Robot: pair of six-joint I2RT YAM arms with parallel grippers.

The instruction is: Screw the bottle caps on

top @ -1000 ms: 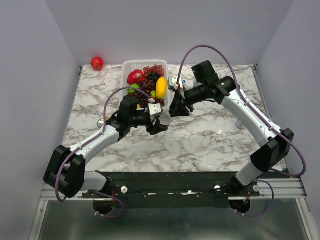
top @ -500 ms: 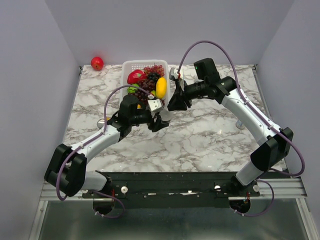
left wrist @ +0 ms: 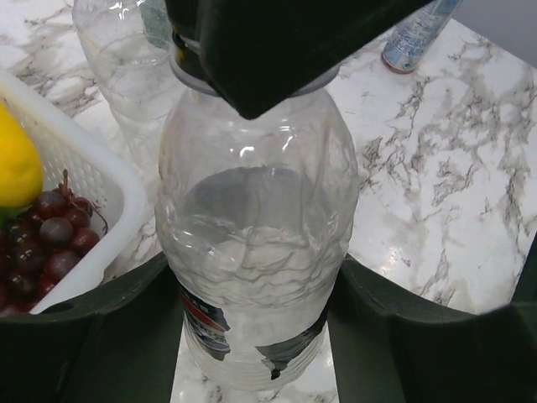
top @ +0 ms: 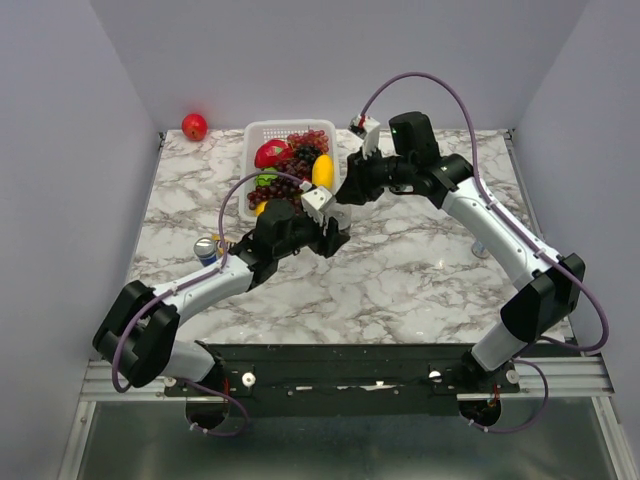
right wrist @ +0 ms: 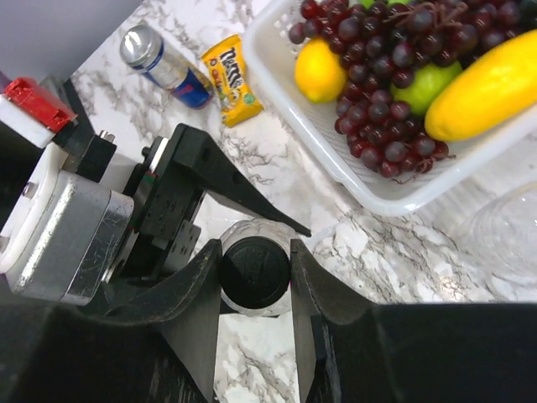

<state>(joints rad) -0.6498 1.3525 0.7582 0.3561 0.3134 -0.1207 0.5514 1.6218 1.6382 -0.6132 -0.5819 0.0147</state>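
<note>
A clear plastic bottle [left wrist: 256,243] is held up above the marble, and my left gripper [left wrist: 256,336] is shut on its lower body, one finger on each side. A black bottle cap [right wrist: 254,273] sits on the bottle's mouth. My right gripper [right wrist: 255,281] comes down from above and is shut on that cap. In the top view the left gripper [top: 330,238] and right gripper [top: 345,190] meet beside the basket and hide the bottle. The left wrist view shows the right gripper [left wrist: 277,42] as a dark block over the bottle's neck. No other caps show.
A white basket [top: 258,135] of fruit stands just behind the grippers. A second clear bottle [left wrist: 126,59] is beside it. A blue-and-silver can [top: 207,248] and a yellow candy packet [right wrist: 231,80] lie to the left, another can [left wrist: 415,34] to the right. A red apple [top: 194,126] sits far left.
My left gripper carried the bottle right and slightly away from me. My right gripper swung above it and closed on the black cap.
</note>
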